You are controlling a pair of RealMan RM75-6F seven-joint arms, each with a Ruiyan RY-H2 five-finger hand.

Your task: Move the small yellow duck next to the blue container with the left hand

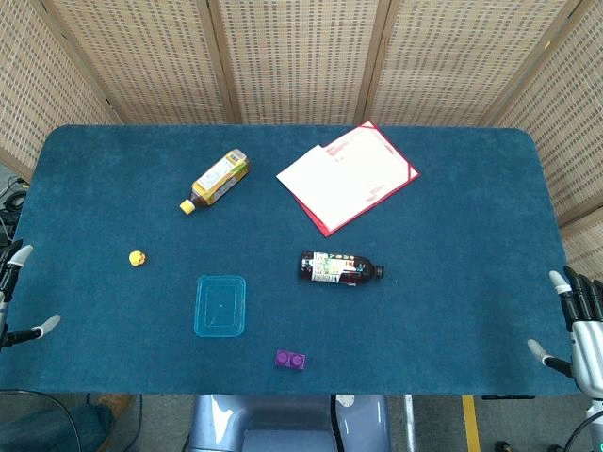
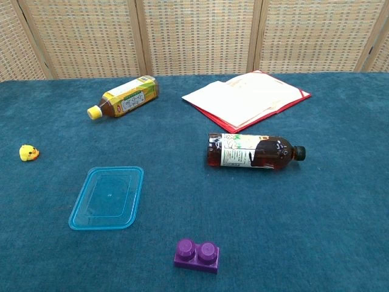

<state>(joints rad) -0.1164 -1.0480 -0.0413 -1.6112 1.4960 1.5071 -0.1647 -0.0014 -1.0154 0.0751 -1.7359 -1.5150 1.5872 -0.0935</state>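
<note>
**Duck move: nothing's being touched yet**

While both hands are hanging off the table edges, the small yellow duck (image 1: 138, 258) is sitting alone on the blue table (image 1: 452, 207), well apart from the blue container (image 1: 220, 305), off toward the container's far-left corner. So I'm reading this as the very first step: the reach isn't under way.

The left hand (image 1: 17, 297) is only peeking into the head view at the left edge. Its fingers are looking spread, with nothing in them. The right hand (image 1: 579, 325) is parked at the opposite edge, fingers apart and also empty. The chest view is showing neither hand.

What the next move is calling for, I'd guess: the left hand is going to need to travel in over the table toward the duck, come down on it and pinch something really small. It's tiny and round, so it may roll. Then a short carry to set it just beside the container. The yellow bottle (image 1: 216, 181), dark bottle (image 1: 341, 268), red folder (image 1: 349, 175) and purple brick (image 1: 290, 359) are all lying clear of that path.
</note>
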